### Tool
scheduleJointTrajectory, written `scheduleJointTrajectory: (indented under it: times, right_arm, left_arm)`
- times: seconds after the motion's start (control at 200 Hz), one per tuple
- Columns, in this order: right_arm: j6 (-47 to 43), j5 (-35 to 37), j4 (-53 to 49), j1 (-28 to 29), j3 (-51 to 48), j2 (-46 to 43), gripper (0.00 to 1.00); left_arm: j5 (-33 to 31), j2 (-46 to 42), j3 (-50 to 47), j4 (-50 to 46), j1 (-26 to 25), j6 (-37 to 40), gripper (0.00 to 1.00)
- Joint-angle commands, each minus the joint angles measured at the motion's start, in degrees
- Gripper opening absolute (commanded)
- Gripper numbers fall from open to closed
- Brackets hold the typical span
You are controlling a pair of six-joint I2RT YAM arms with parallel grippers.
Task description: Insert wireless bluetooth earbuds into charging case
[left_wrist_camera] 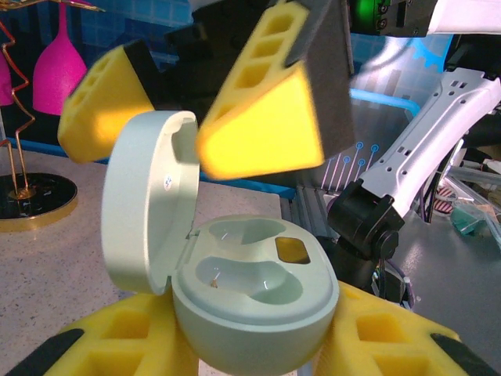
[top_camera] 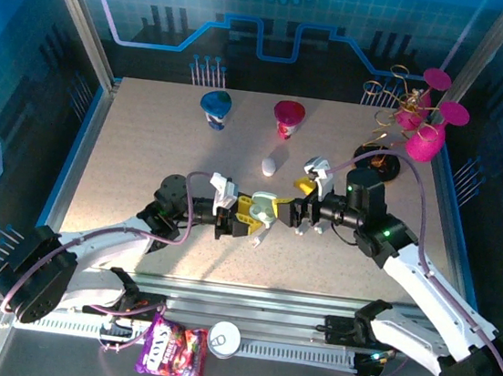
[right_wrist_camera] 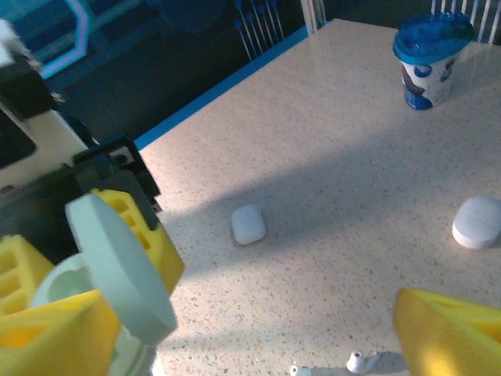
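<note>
Pale green plastic, the charging case (left_wrist_camera: 258, 313) is clamped at its base between the yellow foam fingers (left_wrist_camera: 376, 337) of the left gripper (top_camera: 250, 214), over the middle of the table (top_camera: 145, 157). Its lid (left_wrist_camera: 141, 204) stands open and upright, and both wells inside are bare. The right gripper (top_camera: 296, 215) hovers right at the case with its jaws spread wide, gripping nothing (in the left wrist view its yellow pads hang just above the open case, one on either side of the lid's top). Two tiny white earbuds (right_wrist_camera: 360, 361) lie on the table beneath the right gripper, apart from the case. Farther out sit a small white case (right_wrist_camera: 248, 225), an oval white case (right_wrist_camera: 477, 222) and a blue cup (right_wrist_camera: 430, 55).
</note>
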Motion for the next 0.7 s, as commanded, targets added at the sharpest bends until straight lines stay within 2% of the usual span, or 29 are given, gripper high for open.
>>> scheduleJointTrajectory:
  times: [0.0, 0.16, 0.375, 0.49, 0.695]
  right_arm:
    - [-0.56, -5.08, 5.01, -0.61, -1.59, -4.11, 1.0]
    - [2.05, -4.38, 7.07, -2.33, -4.65, -9.87, 1.0]
    - [10.76, 3.77, 0.59, -12.44, -9.1, -13.78, 0.98]
    - [13.02, 10.42, -8.24, -15.96, -9.84, -11.94, 0.93]
    - [13.62, 11.76, -13.7, -17.24, -11.69, -2.19, 0.86]
  left_arm:
    - [-0.91, -0.36, -0.56, 2.68, -0.15, 1.28, 0.26]
    - [-3.97, 0.52, -1.59, 6.92, -0.13, 1.3, 0.26]
    - [-6.03, -0.5, -1.97, 6.79, -0.2, 3.64, 0.26]
    - [-6.42, -1.13, -1.8, 5.68, -0.16, 3.96, 0.26]
    - [-6.05, -1.19, -1.71, 5.25, -0.14, 4.2, 0.26]
